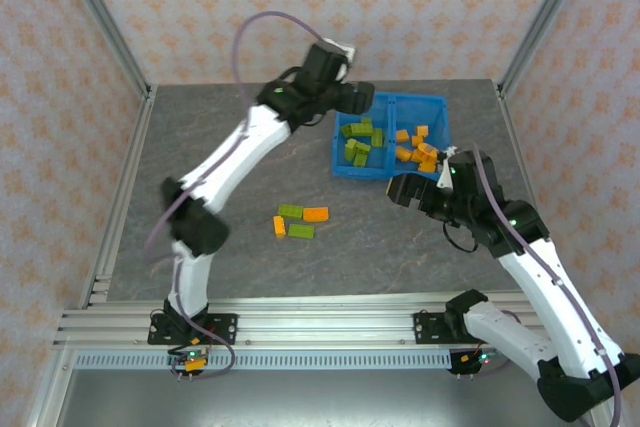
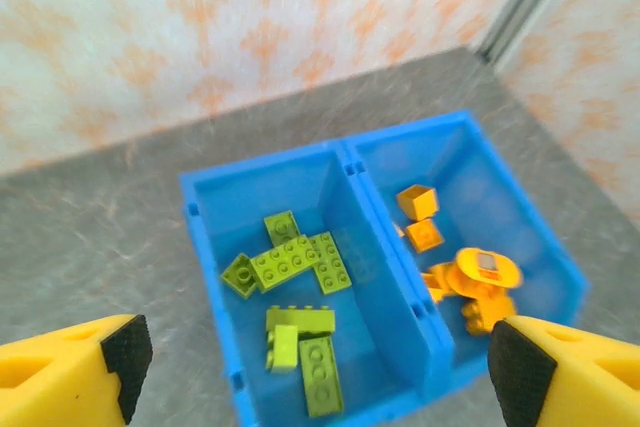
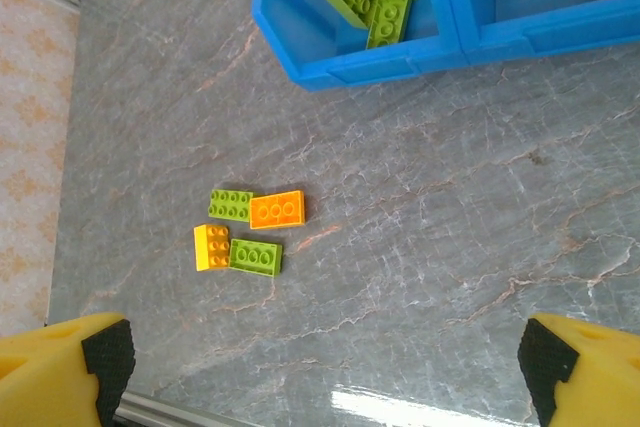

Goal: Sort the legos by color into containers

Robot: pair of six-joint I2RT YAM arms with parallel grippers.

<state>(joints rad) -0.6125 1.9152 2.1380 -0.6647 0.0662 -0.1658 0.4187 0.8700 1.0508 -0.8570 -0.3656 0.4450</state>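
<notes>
The blue bin [image 1: 338, 159] sits at the back right of the table, split by a divider [image 2: 385, 247]. Several green legos [image 2: 290, 262] lie in its left container and several orange ones [image 2: 470, 282] in its right container. My left gripper [image 1: 355, 97] hovers open above the bin's left container, nothing between its fingers [image 2: 322, 377]. Loose on the table lie two green legos [image 3: 231, 204] [image 3: 256, 257] and two orange ones [image 3: 277, 209] [image 3: 211, 247], bunched together. My right gripper [image 1: 400, 190] hangs open and empty [image 3: 326, 367], in front of the bin and right of the loose group [image 1: 298, 221].
A metal rail [image 1: 300, 322] runs along the near edge, and frame posts [image 1: 105, 22] stand at the back corners before patterned walls. Bare grey tabletop [image 1: 240, 147] stretches left of the bin and around the loose bricks.
</notes>
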